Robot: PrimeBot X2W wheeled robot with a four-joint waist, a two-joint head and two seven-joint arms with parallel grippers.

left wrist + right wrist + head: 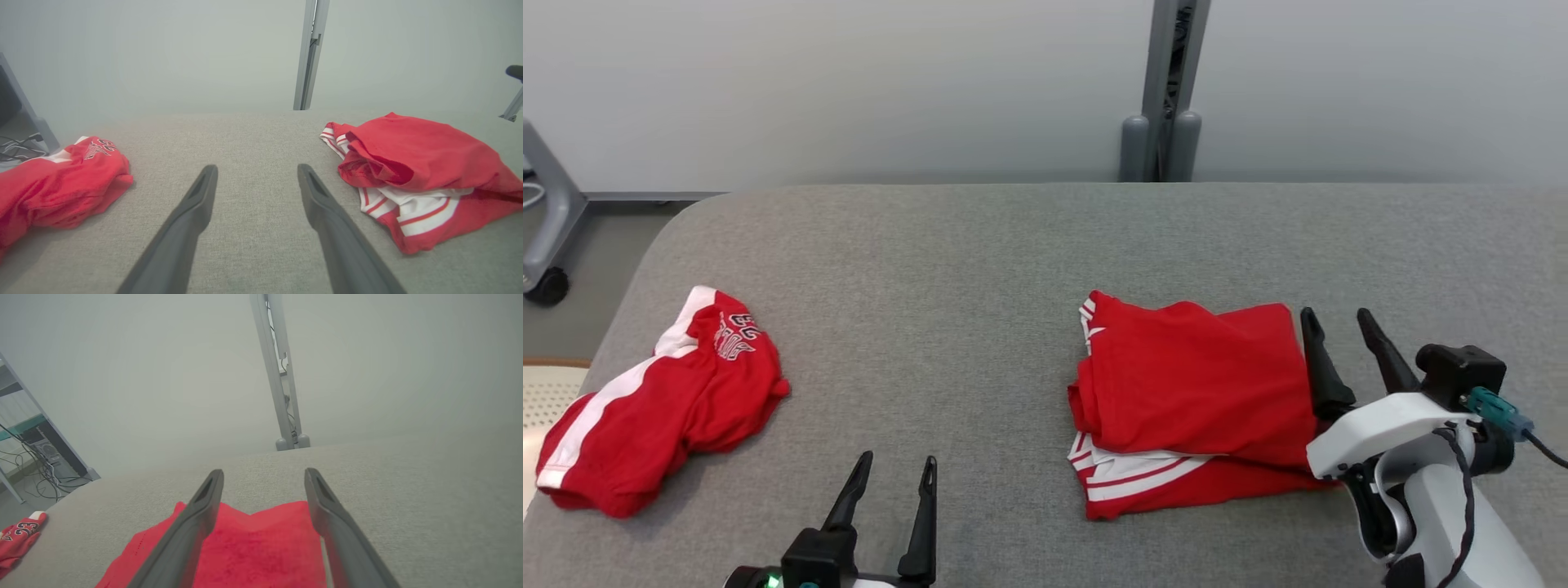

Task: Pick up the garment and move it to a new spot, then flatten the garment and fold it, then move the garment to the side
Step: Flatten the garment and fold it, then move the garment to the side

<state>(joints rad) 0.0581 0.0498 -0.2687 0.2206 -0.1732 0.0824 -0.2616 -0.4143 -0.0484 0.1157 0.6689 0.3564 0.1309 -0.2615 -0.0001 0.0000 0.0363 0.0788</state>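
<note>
A folded red garment [1192, 384] with white stripes lies right of centre on the grey padded table [980, 269]. My right gripper [1336, 314] hovers over its right edge, fingers open and holding nothing. In the right wrist view the red cloth [253, 547] lies below and between the open fingers [263, 473]. My left gripper [898, 459] stands open near the table's front edge, over bare grey surface. From the left wrist, the folded garment [425, 159] lies to the right of the open left gripper [257, 167].
A second red garment [670, 400], crumpled and with white panels and lettering, lies at the table's left end [61, 183] [16, 539]. A grey post [1168, 90] stands behind the far edge. A wheeled frame leg [547, 237] is off the table's left.
</note>
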